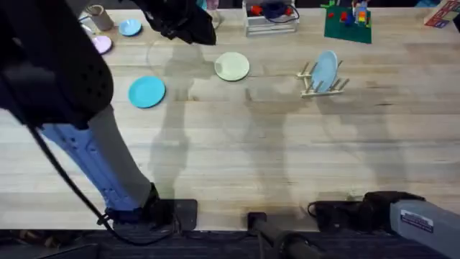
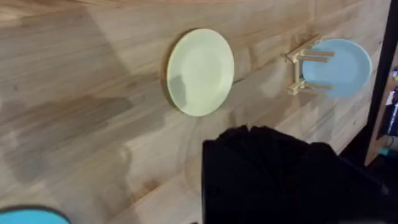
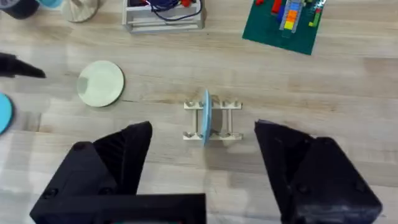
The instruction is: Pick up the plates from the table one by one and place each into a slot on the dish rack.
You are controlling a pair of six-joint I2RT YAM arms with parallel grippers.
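Right gripper (image 3: 202,165), nearest, hangs with its black fingers spread wide apart, grasping nothing, above the pale plank table (image 1: 287,165). Beyond it stands the small wooden dish rack (image 1: 322,80) of thin dowels, one light blue plate (image 1: 325,70) upright in a slot. Four round plates lie flat — a cream plate (image 1: 232,66), a turquoise plate (image 1: 146,92), a light blue plate and a lilac plate. The left gripper (image 1: 183,25) hovers at the far side beyond the cream plate; its fingers are shut. No writing is legible.
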